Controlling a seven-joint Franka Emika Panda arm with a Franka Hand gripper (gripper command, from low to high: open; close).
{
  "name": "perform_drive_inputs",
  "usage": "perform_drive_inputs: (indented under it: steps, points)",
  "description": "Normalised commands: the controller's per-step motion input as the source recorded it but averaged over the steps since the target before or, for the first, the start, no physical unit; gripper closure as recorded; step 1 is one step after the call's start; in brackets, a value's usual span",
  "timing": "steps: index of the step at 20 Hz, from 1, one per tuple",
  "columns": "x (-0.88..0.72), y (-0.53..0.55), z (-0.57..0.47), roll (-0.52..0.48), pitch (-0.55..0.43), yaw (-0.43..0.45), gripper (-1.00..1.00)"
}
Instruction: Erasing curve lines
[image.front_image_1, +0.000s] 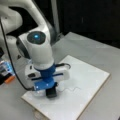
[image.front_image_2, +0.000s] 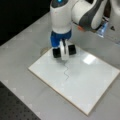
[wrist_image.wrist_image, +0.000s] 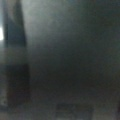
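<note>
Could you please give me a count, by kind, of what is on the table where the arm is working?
White board: 1
Curve lines on the board: 1 squiggle
Black block eraser, at the gripper and above the board at one end of the squiggle: 1
Orange object at a front view's left: 1
Total: 4

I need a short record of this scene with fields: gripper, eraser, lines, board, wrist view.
gripper: gripper low over the white board's near-left part, shut on the black eraser
eraser: above the board, at one end of the curve lines
curve lines: curve lines visible as a thin wavy mark in both front views
wrist view: dark, nothing identifiable
</note>
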Motion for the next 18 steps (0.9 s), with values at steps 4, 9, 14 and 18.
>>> perform_drive_inputs:
  steps: [4,9,14,18]
  points:
    - [-0.18,0.09,-0.21,-0.029,-0.158,-0.03,1.0]
    - [-0.17,0.09,-0.15,-0.012,-0.146,-0.03,1.0]
    - [-0.15,0.09,-0.14,0.008,-0.167,-0.042,1.0]
    - [-0.13,0.08,-0.18,0.028,-0.187,-0.06,1.0]
